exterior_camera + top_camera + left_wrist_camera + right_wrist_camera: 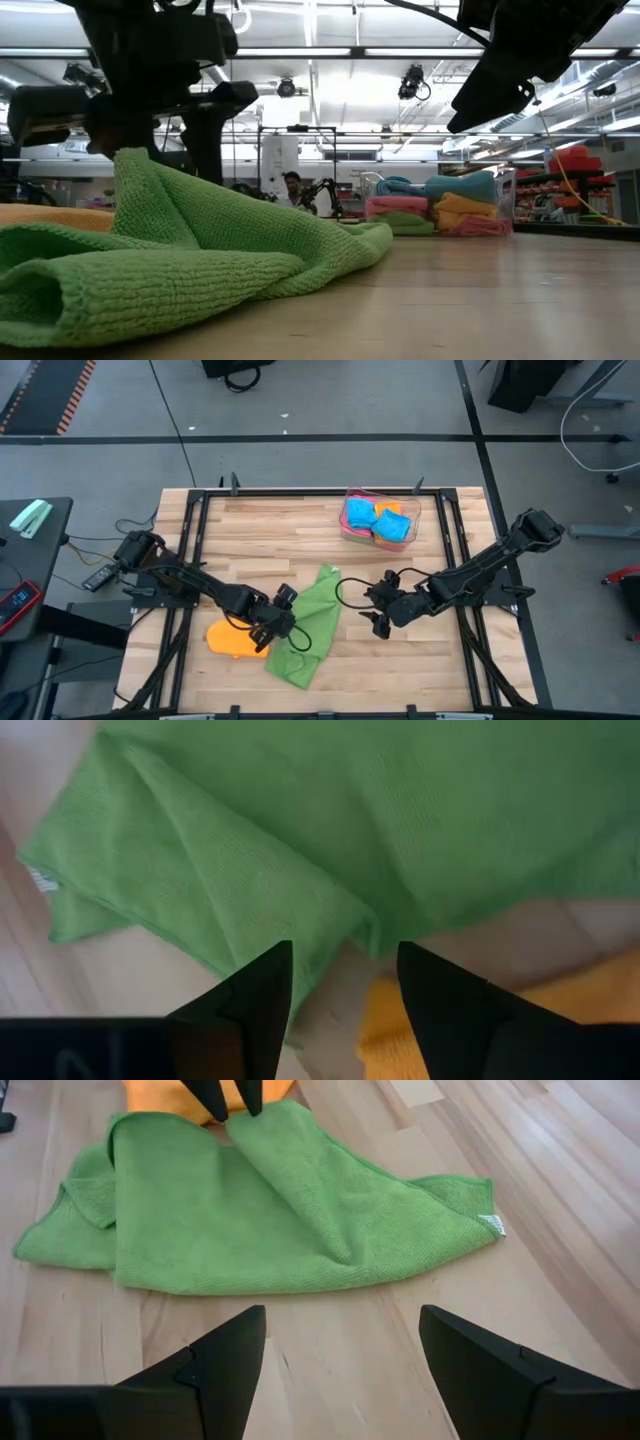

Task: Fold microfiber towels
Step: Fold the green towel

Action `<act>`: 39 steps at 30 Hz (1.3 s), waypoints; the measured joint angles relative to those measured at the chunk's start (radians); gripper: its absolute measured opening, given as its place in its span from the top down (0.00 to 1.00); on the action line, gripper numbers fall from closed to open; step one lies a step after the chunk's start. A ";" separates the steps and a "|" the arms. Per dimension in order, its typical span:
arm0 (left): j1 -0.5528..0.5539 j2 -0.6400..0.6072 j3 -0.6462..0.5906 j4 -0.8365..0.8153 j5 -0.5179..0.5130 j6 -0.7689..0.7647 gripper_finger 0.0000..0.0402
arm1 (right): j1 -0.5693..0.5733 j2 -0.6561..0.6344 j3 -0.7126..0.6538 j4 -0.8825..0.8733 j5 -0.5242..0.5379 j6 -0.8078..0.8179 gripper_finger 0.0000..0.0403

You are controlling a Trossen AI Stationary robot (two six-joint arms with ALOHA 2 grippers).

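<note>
Currently green towel lies rumpled and partly folded on the table, near its front edge, roughly mid-width. Orange towel sits flat just beside it, toward the left edge, touching or slightly under the green one. L gripper sits low at the green towel's left border where it meets the orange; fingers apart, nothing clamped betw. them, towel edge right at the tips. R gripper hovers just off the green towel's right side, fingers wide apart, empty. Clear tray near back edge, right of centre, holds blue, orange, pink and green towels.
</note>
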 joint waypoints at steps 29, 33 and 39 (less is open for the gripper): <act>0.073 0.053 0.203 -0.034 -0.229 -0.234 0.98 | 0.012 0.119 -0.001 0.320 -0.007 -0.138 0.32; 0.091 0.053 0.216 -0.131 -0.183 -0.220 0.95 | 0.024 0.233 0.000 0.519 -0.006 -0.219 0.32; 0.090 0.053 0.216 -0.259 -0.162 -0.172 0.84 | 0.024 0.377 0.033 0.608 -0.018 -0.205 0.32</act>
